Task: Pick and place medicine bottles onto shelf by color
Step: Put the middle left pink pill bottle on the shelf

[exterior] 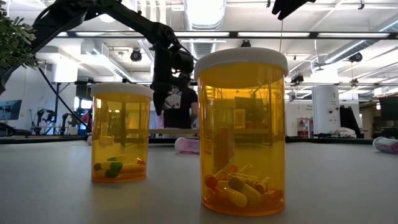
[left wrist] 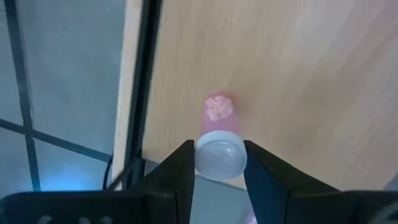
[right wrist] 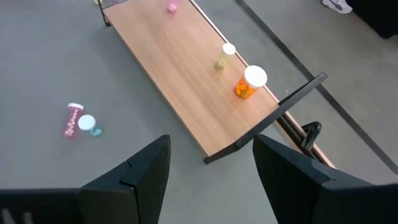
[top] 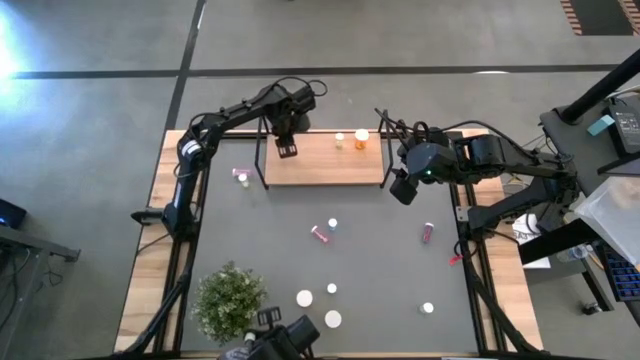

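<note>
High view: left gripper (top: 287, 148) sits over the left end of the shelf (top: 310, 170), which stands at the far side of the desk (top: 380, 270); right gripper (top: 402, 188) hangs just off the shelf's right end. An orange bottle (top: 361, 138) and a smaller pale bottle (top: 339, 140) stand on the shelf near its right end. Loose bottles lie on the desk nearer than the shelf: a pink one on its side (top: 321, 234), another pink one (top: 428, 232) further right, white caps toward the plant (top: 229, 300). Low view: two large amber bottles (exterior: 240, 130) holding capsules fill the foreground; the shelf is largely hidden behind them. Left wrist view: fingers (left wrist: 180, 171) clamped on the white cap of a pink bottle (left wrist: 219, 134), its base resting on or just above the shelf board near the black wire frame; contact cannot be settled. Right wrist view: fingers (right wrist: 149, 171) spread apart, nothing between them, looking down the shelf. Judgement: bottles are light, rigid plastic, smooth-sided and prone to roll when lying; the ribbed cap or upper body gives the surest hold, gentle squeeze sufficient.
</note>
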Available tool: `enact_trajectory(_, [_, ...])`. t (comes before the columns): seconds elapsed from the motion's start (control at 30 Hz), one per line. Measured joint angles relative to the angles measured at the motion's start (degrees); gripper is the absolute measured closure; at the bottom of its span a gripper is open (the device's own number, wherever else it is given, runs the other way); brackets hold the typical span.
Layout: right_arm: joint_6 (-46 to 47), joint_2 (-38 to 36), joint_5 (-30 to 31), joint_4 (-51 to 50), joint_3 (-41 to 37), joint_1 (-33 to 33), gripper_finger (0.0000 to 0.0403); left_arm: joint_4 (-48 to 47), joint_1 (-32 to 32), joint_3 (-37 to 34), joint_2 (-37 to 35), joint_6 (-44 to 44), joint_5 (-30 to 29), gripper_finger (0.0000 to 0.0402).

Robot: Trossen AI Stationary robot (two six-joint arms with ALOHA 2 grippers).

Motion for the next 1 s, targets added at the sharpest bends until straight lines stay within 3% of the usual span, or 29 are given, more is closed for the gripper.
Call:
enact_trajectory(0.77, [-0.3, 0.0, 0.0, -0.1, 0.0, 0.0, 0.0184, 2.8, -0.1, -0.3, -0.1, 0.0, 0.1, 0.0301])
enact_trajectory(1.0, [-0.3, 0.0, 0.0, -0.1, 0.0, 0.0, 0.0184, 3.0, -0.2, -0.4, -0.1, 0.0, 0.2, 0.0275])
